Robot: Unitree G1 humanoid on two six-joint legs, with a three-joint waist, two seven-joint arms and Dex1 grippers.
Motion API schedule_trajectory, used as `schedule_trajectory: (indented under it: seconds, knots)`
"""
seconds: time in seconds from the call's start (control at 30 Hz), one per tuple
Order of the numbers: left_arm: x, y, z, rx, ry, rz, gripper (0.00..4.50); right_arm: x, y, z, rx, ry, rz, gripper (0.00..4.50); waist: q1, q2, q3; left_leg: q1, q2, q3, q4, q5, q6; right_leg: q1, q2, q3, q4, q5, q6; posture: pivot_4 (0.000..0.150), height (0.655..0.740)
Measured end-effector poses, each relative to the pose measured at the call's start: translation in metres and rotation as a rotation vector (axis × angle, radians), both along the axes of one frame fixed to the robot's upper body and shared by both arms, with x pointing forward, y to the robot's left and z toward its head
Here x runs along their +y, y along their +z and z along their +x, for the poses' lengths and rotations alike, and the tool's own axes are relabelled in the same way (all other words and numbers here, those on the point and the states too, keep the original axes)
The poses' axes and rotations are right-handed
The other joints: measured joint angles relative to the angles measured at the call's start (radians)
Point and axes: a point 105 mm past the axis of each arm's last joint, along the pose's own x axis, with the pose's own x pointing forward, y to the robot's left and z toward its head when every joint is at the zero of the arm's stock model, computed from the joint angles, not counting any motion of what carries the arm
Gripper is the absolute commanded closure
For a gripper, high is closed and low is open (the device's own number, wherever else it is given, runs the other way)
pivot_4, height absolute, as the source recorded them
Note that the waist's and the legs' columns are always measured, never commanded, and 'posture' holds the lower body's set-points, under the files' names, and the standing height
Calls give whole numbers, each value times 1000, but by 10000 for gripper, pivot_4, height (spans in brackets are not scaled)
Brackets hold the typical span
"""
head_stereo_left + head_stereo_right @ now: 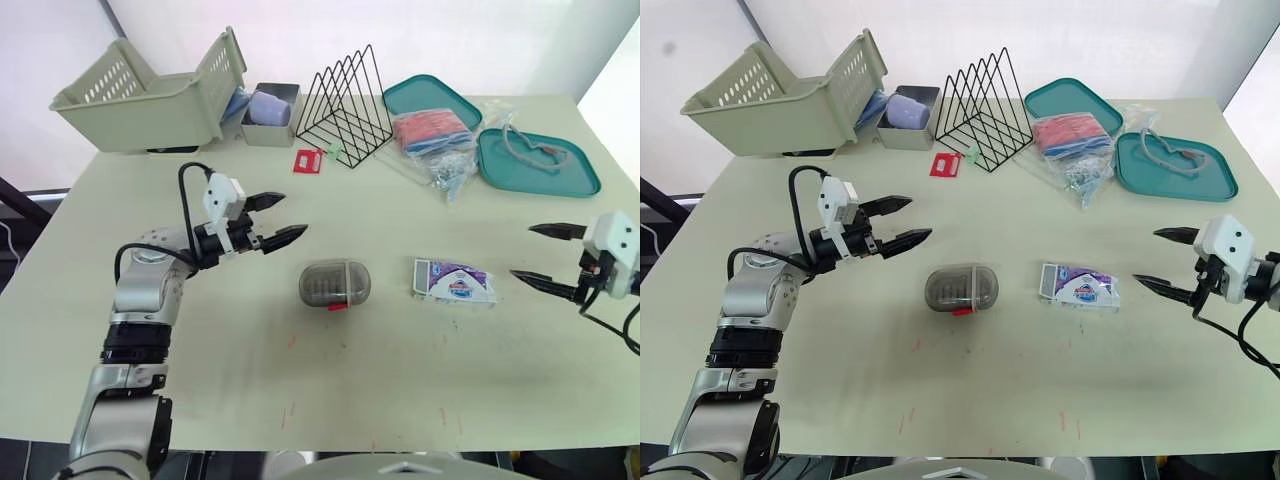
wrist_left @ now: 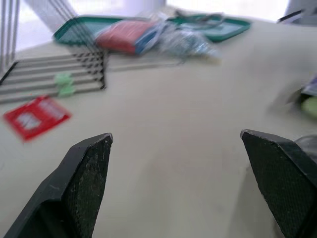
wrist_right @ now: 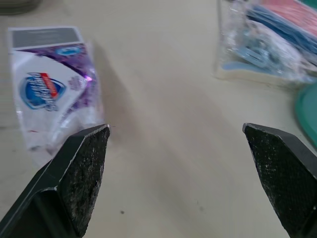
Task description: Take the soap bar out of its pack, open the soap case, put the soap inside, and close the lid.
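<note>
**Soap pack first: pinch low, from both ends**

The soap pack [image 1: 452, 281] lies flat mid-desk, toward the front edge, apparently unopened, near the closed soap case [image 1: 335, 284]. My right gripper [image 1: 521, 251] hovers beside it on the right-edge side, fingers wide apart; I'd come in low and pinch one end. My left gripper [image 1: 294, 213], equally wide, hangs past the case, free to grip the other end.

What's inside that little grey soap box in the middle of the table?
The soap case lies shut. Through its smoky plastic only a faint grid shows; the rest is hidden, so I cannot tell whether anything is inside. The soap pack lies beside it, apart.
</note>
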Motion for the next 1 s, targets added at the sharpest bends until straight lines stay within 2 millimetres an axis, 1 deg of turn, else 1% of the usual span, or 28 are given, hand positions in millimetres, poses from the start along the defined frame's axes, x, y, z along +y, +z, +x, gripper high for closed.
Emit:
schedule_trajectory:
  seconds: [0.03,0.07,0.13,0.23,0.33,0.43,0.6,0.83,1.0]
  knots:
    - [-7,0,-9,-1,-63,8,971,4,-2,-2,40,34,-9,0,0,0,0,0,0,0,0,0,0,0,0,0,0,0,0,1500,7400]
    - [-17,-6,-21,13,-139,26,971,9,-4,-5,89,74,-16,0,0,0,0,0,0,0,0,0,0,0,0,0,0,0,0,1500,7400]
    - [-24,-16,-34,41,-213,42,971,16,-6,-8,137,115,-20,0,1,0,0,0,0,0,0,0,0,0,0,0,0,0,0,1500,7400]
    - [-27,-26,-48,59,-278,66,971,24,-10,-13,192,164,-37,0,1,0,0,0,0,0,0,0,0,0,0,0,0,0,0,1500,7400]
    - [-27,-31,-55,42,-321,96,971,30,-15,-15,216,206,-59,0,4,0,0,0,0,0,1,0,0,0,0,0,0,0,0,1500,7400]
    - [-28,-33,-57,28,-345,114,971,33,-19,-14,213,225,-88,0,5,0,0,0,0,0,1,0,0,0,0,0,0,0,0,1500,7400]
    - [-28,-35,-55,20,-341,116,971,35,-25,-8,191,241,-120,0,3,0,0,0,0,0,1,0,0,0,0,0,0,0,0,1500,7400]
    - [-28,-36,-54,19,-341,117,971,44,-45,-3,190,263,-109,0,2,0,0,0,0,0,1,0,0,0,0,0,0,0,0,1500,7400]
    - [-28,-37,-54,20,-337,121,971,44,-43,2,167,257,-122,0,3,0,0,0,0,0,1,0,0,0,0,0,0,0,0,1500,7400]
